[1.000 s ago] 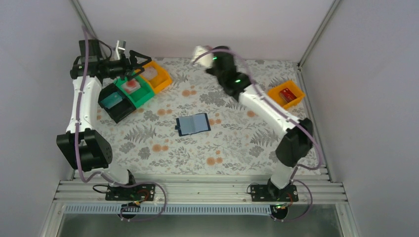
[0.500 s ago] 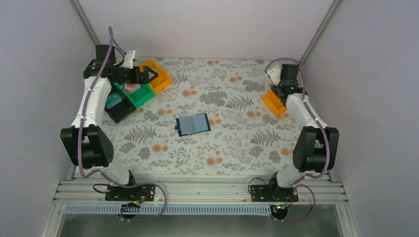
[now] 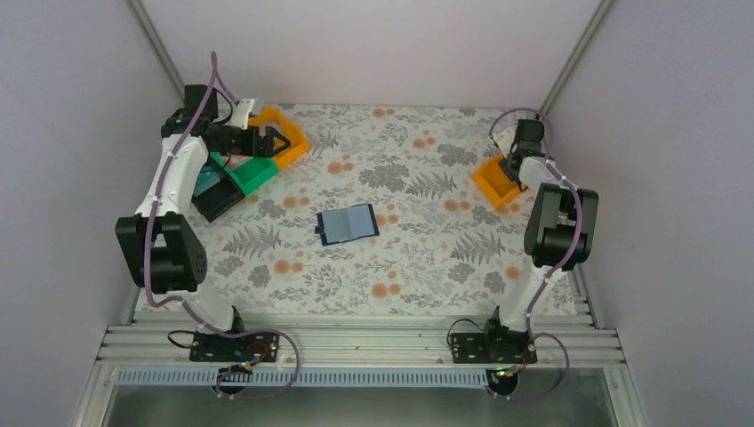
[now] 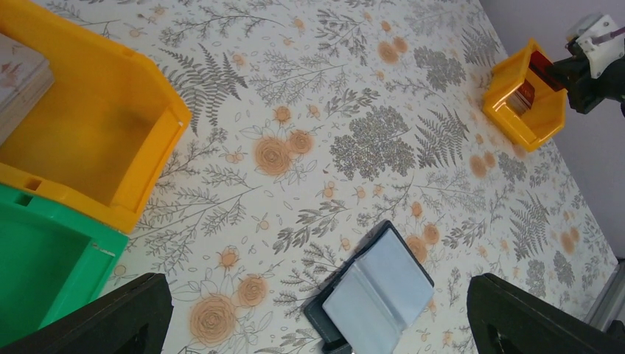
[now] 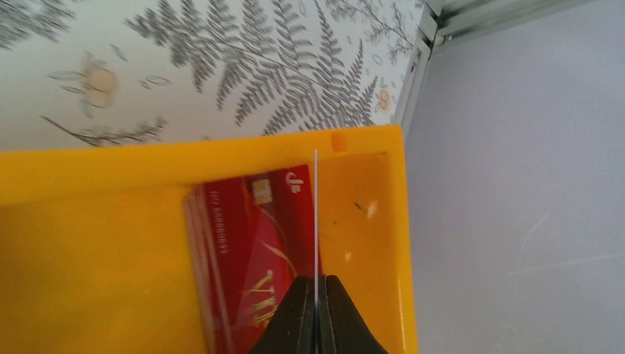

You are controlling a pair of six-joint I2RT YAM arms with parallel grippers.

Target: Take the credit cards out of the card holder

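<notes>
Cards such as the credit card [image 5: 315, 214] clamped edge-on in the right gripper [image 5: 315, 282], over the orange bin [image 5: 88, 177] of red cards [image 5: 243, 251] by the table's [image 3: 427, 258] far right edge, look light, stiff and slick, best pinched across a protruding edge, I'd say. The card holder [image 3: 348, 224] lies open mid-table, its soft pockets likely to drag along. The left gripper [image 3: 277, 142] gapes wide over the bins [image 3: 258, 169] at the far left corner.

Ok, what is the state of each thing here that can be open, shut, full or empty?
Card holder: open, lying flat.
Left gripper: jaws open, empty.
Right gripper: jaws shut on a thin card, edge-on.
Right orange bin: holds red cards.
Left orange bin: holds pale cards.
</notes>
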